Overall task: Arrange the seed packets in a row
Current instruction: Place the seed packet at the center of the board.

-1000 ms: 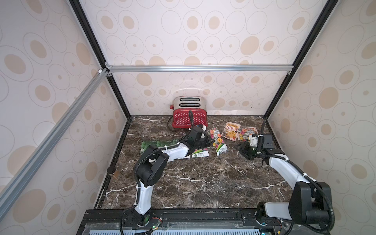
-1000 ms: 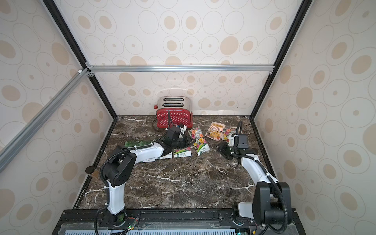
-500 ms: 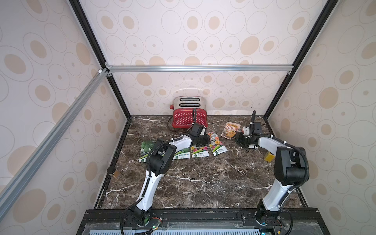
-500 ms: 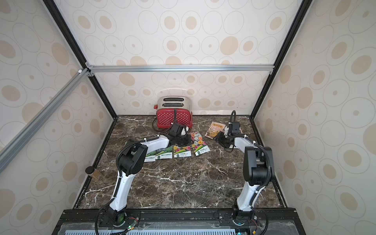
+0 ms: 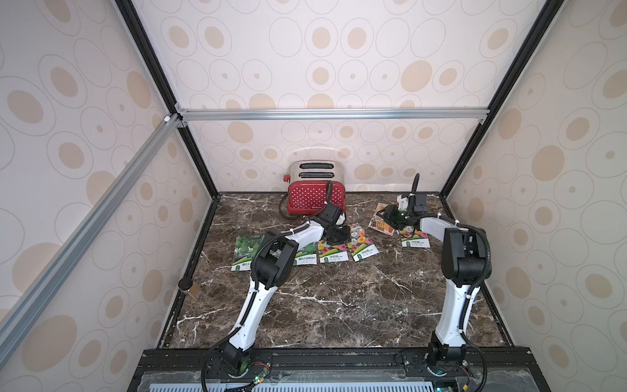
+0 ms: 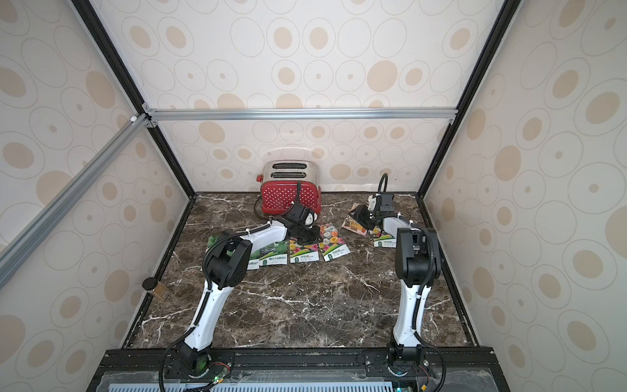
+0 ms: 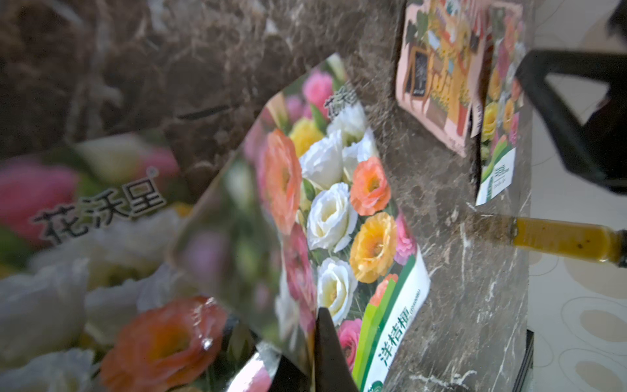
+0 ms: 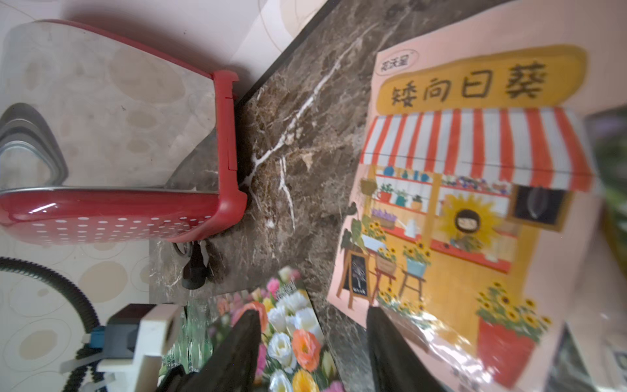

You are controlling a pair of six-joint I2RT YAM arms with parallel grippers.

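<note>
Left gripper (image 5: 339, 234) closed, pinching flower seed packet (image 7: 339, 210) edge. Right gripper (image 5: 390, 217) jaws half apart, empty, over shop-print seed packet (image 8: 475, 203), table (image 5: 339, 305) back-right corner.

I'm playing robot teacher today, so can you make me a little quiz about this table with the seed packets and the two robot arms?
1. Which thing stands at the back of the table? A: red toaster. B: blue kettle. C: green bowl.
2. True or false: the right end effector is open, near the shop packet.
3. Fill in: the left end effector pinches a tilted packet printed with ___.
Key: 1 A; 2 true; 3 flowers.
</note>
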